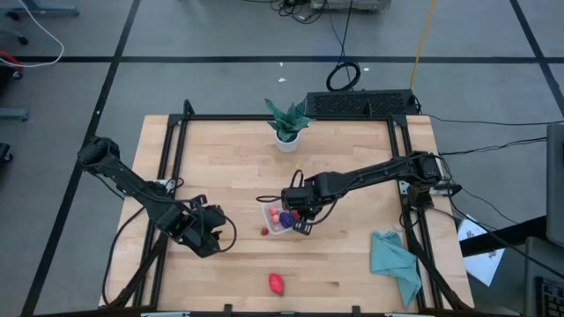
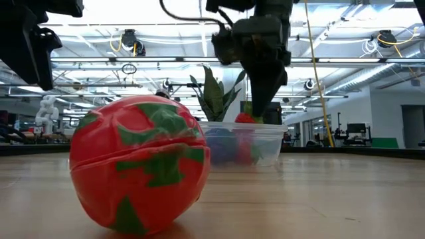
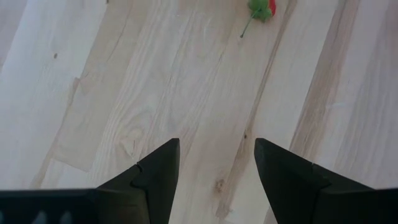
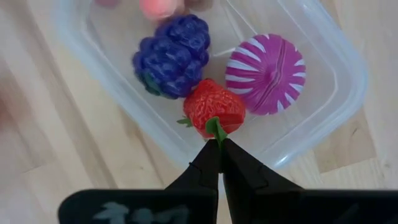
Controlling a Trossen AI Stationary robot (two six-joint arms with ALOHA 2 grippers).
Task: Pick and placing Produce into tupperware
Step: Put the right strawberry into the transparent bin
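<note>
The clear tupperware (image 1: 276, 220) (image 4: 323, 68) sits mid-table and holds a purple berry (image 4: 173, 56), a pink-and-white striped ball (image 4: 266, 73) and a pink piece (image 4: 158, 7). My right gripper (image 4: 219, 144) (image 2: 257, 93) is over the tupperware's edge, shut on a red strawberry (image 4: 212, 107) (image 2: 247, 118). A red fruit with green markings (image 1: 277, 283) (image 2: 139, 174) lies near the table's near edge. A small red fruit with a green stem (image 1: 264, 232) (image 3: 264, 7) lies left of the tupperware. My left gripper (image 1: 211, 236) (image 3: 217, 146) hovers open over bare wood to the left. My right gripper pinches the strawberry's green stem (image 4: 215, 127) between its two fingertips, coming from above and pointing down. The strawberry hangs below the fingers at about the tupperware's rim (image 2: 242, 125), over its inside. Whether the strawberry touches the fruits under it, I cannot tell.
A green potted plant (image 1: 287, 123) stands at the table's far edge, behind the tupperware. A teal cloth (image 1: 395, 262) lies at the near right corner. Black frame rails run along the table's left and right sides. Bare wood lies between the two arms.
</note>
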